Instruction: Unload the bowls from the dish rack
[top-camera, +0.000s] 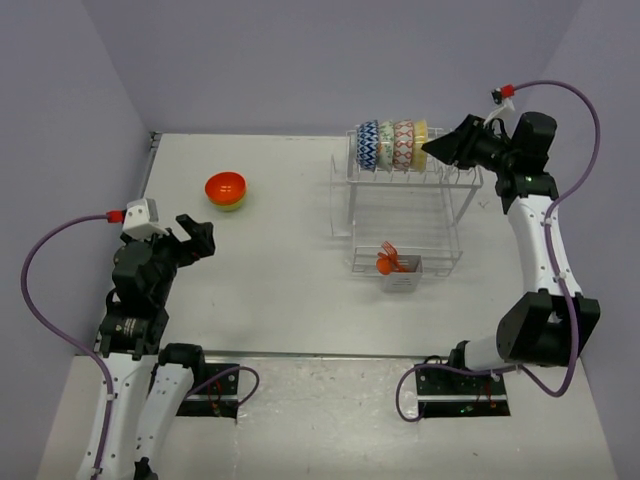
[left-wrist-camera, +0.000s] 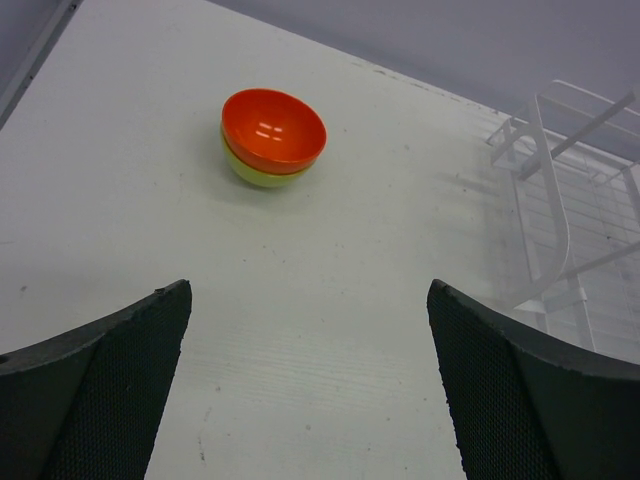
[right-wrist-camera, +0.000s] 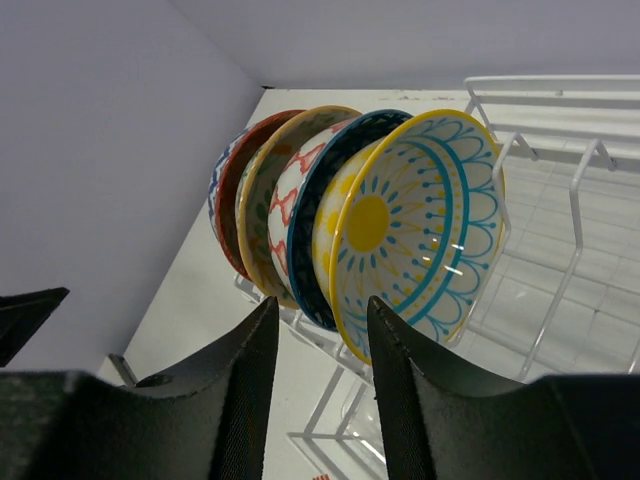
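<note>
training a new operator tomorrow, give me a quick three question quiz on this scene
1. How many bowls stand in the rack?
2. True or false: the orange bowl sits inside the green bowl on the table.
3. Which hand is at the rack: (a) the left hand or (b) the right hand?

Key: 1. four; 2. true; 3. b
</note>
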